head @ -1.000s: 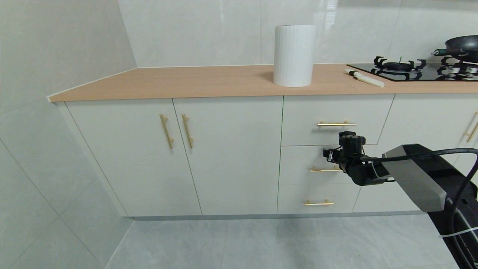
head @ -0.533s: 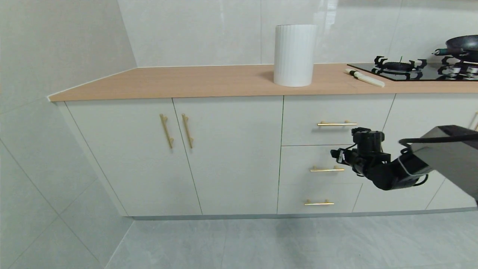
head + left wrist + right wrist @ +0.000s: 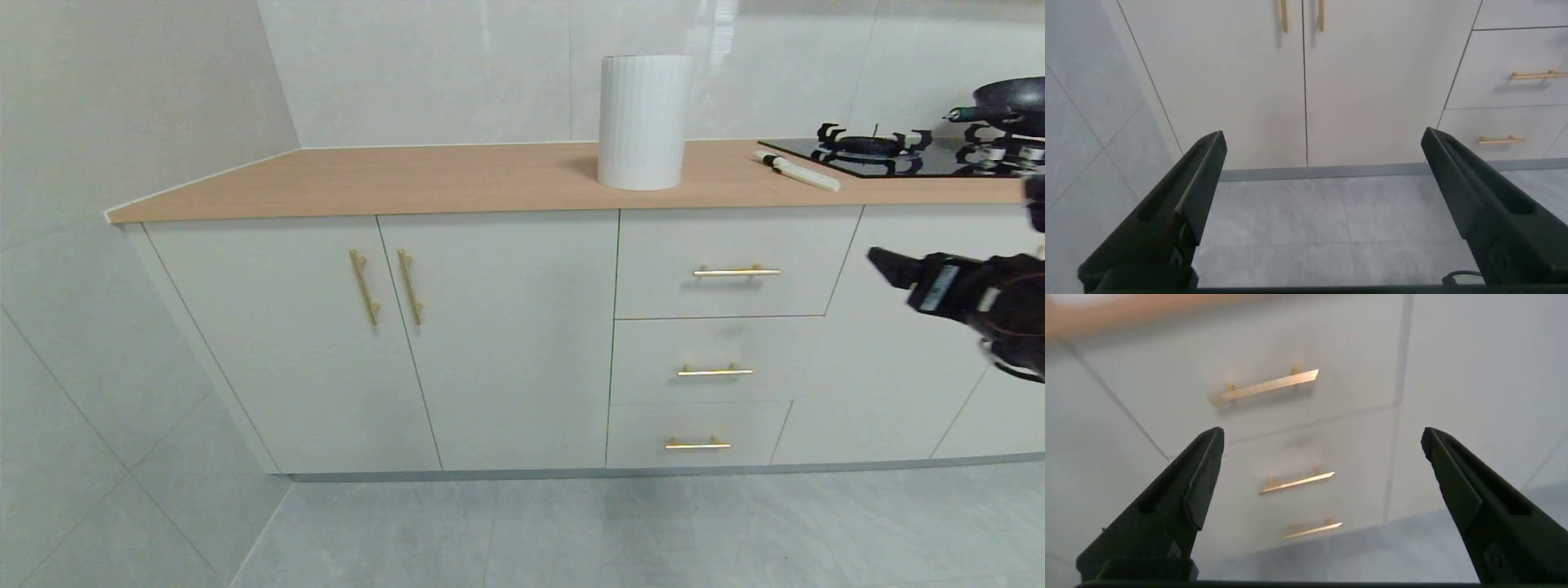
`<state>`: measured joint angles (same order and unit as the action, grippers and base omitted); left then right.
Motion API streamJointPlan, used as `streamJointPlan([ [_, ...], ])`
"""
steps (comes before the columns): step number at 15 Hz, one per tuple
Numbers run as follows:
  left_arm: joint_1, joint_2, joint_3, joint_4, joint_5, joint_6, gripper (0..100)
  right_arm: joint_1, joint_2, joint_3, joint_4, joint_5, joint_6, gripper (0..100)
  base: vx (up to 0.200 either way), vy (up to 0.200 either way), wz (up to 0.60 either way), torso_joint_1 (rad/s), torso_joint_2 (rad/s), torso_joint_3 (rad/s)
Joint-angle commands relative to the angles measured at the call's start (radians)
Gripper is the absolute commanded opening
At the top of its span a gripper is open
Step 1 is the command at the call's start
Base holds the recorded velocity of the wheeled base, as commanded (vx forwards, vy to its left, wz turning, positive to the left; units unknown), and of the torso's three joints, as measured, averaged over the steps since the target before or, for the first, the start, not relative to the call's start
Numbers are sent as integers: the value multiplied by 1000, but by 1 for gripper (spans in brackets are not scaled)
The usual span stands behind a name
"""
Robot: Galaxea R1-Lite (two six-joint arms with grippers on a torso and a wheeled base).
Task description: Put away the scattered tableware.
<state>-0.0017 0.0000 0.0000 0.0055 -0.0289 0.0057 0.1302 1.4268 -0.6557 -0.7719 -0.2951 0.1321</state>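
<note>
Knife on countertop, apart from white canister

Bright even light, glare on wall tiles, soft shadows

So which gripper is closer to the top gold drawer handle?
Right. The right gripper is moving well back from and to the right of the top gold drawer handle; the left gripper hangs low, facing the white cupboard doors.
</note>
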Motion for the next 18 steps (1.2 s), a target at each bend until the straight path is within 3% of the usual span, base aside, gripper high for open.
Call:
streamJointPlan([
  [1, 0, 0, 0, 1, 1, 0, 100, -3, -585, 162, 235, -18, -129, 100, 0, 0, 0, 0, 0, 0],
  [4, 0, 0, 0, -1, 0, 0, 100, -3, -937, 160, 615, -130, -276, 100, 0, 0, 0, 0, 0, 0],
  [8, 0, 0, 0, 1, 0, 0, 100, -40, -1188, 162, 835, -168, -336, 100, 0, 0, 0, 0, 0, 0],
  [16, 0, 0, 0, 1, 0, 0, 100, -136, -1427, 490, 839, -174, -325, 100, 0, 0, 0, 0, 0, 0],
  [17, 0, 0, 0, -1, 0, 0, 100, -136, -1427, 531, 816, -153, -295, 100, 0, 0, 0, 0, 0, 0],
  [18, 0, 0, 0, -1, 0, 0, 100, -135, -1427, 619, 749, -30, -241, 100, 0, 0, 0, 0, 0, 0],
])
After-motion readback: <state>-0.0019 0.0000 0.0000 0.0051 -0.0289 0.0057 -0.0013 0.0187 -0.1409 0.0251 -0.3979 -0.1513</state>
